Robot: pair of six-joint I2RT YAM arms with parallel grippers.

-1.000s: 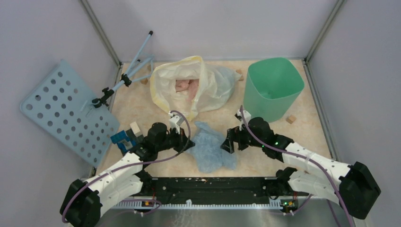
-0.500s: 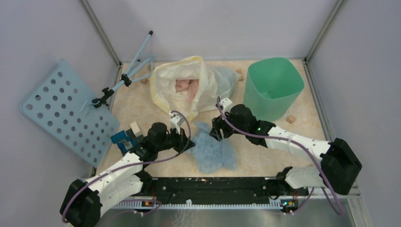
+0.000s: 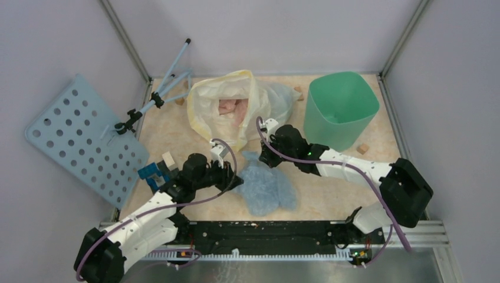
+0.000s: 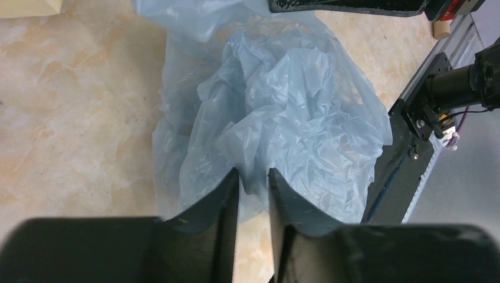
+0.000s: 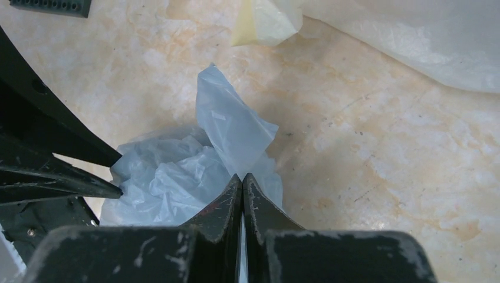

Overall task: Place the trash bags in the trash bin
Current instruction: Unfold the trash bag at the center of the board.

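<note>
The trash bag (image 3: 266,188) is a crumpled pale-blue film held up over the table between my two arms. My right gripper (image 3: 263,158) is at its far end. In the right wrist view the right gripper (image 5: 242,175) is shut, pinching the edge of the trash bag (image 5: 177,177). My left gripper (image 3: 236,180) is at the bag's left side. In the left wrist view the left gripper (image 4: 253,172) stands a little open, and a fold of the trash bag (image 4: 277,100) lies loosely between its tips. The mint-green trash bin (image 3: 342,109) stands upright at the back right, apart from both grippers.
A whitish bag with a yellow rim (image 3: 236,109) lies just behind the trash bag. A pale-blue perforated board (image 3: 82,138) and a folded stand (image 3: 159,94) lean at the left. Small wooden blocks (image 3: 362,148) lie near the bin. A black rail (image 3: 265,233) runs along the near edge.
My right arm has swung left to the trash bag's far end and its jaws have shut on the film. My left jaws have parted slightly.
</note>
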